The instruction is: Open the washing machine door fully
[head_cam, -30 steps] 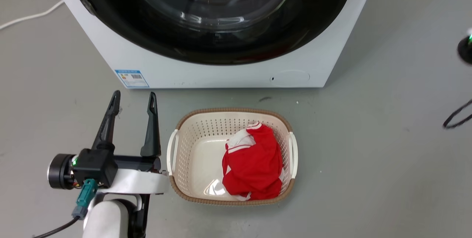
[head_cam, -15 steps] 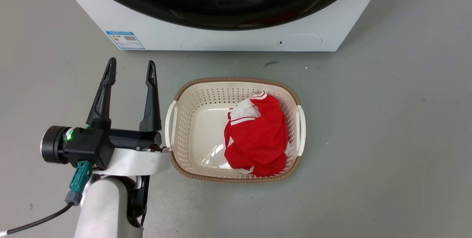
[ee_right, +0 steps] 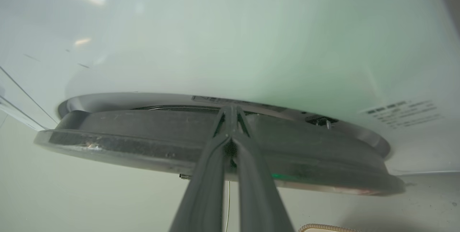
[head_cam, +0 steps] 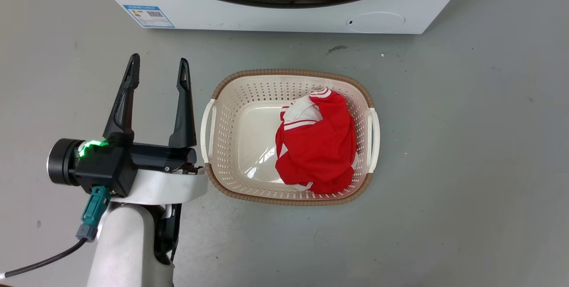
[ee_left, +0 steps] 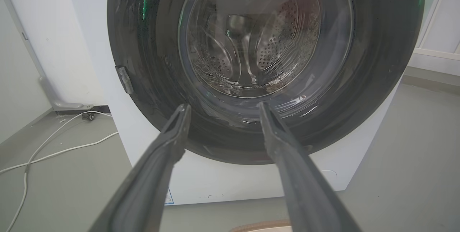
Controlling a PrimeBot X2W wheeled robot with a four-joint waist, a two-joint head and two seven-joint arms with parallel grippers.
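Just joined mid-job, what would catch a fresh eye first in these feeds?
The red garment bunched in the cream basket on the floor, head view, stands out most. Next comes the washing machine door, its glossy black rim beyond the open left end effector. In the right wrist view, the right end effector points its closed fingers at that door's edge.

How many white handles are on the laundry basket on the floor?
2. The left handle is on the basket's side nearest the open left pincer; the right handle is on the opposite side, by the red garment. Neither is hidden.
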